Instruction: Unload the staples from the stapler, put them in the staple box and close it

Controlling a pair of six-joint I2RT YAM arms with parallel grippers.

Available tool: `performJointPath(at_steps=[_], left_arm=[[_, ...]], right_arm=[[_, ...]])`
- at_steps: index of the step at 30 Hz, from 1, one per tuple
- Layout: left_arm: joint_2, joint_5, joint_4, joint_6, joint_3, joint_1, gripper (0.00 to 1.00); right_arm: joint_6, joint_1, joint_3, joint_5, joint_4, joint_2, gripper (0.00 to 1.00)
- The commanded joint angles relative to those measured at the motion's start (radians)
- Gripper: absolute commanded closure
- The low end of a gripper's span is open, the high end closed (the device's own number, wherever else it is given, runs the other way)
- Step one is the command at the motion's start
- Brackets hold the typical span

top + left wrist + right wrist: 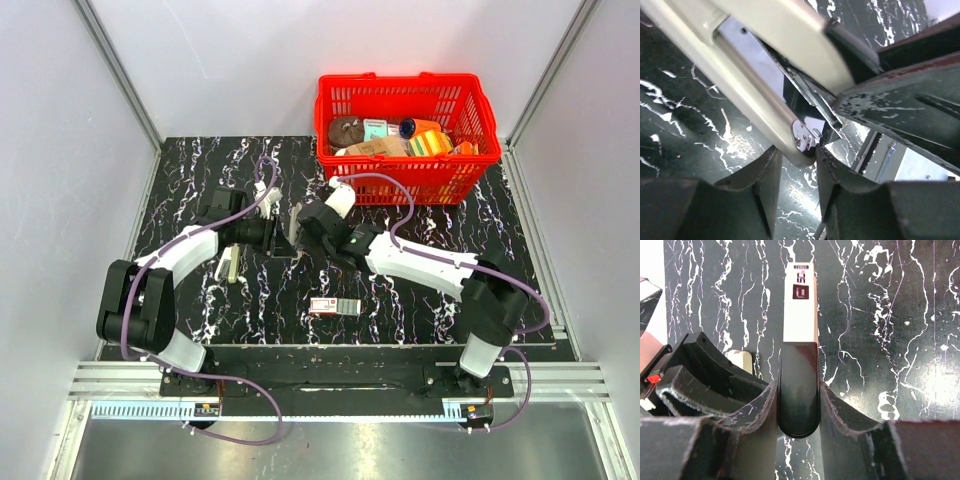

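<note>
The stapler is held between both grippers above the middle of the black marbled mat (420, 310). My left gripper (799, 155) is shut on the front tip of the stapler's cream base (765, 65), where a shiny metal plate (802, 137) shows. My right gripper (799, 405) is shut on the stapler's rounded black end (799, 390). Its white top with a dark label (800, 305) points away from me. In the top view the two grippers meet (290, 232), and the stapler is mostly hidden between them. No loose staples show.
A small staple box (335, 305) lies on the mat in front of the grippers. A cream piece (230, 265) shows under my left forearm. A red basket (405, 140) full of items stands at the back right. White walls enclose the mat.
</note>
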Motion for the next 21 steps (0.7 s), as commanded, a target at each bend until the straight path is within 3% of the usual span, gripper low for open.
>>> performJointPath(at_steps=[1, 8, 13, 21], left_arm=[[0.017, -0.066, 0.066, 0.046, 0.023, 0.006, 0.69], [0.017, -0.073, 0.029, 0.128, 0.04, 0.006, 1.0], [0.012, -0.102, -0.001, 0.22, 0.051, 0.006, 1.0], [-0.007, -0.276, 0.008, 0.403, 0.082, 0.006, 1.0]], right_arm=[[0.06, 0.034, -0.003, -0.052, 0.151, -0.065, 1.0], [0.055, 0.035, -0.054, -0.079, 0.157, -0.095, 1.0], [0.043, 0.035, -0.116, -0.086, 0.158, -0.143, 1.0], [-0.064, 0.035, -0.21, -0.165, 0.149, -0.21, 1.0]])
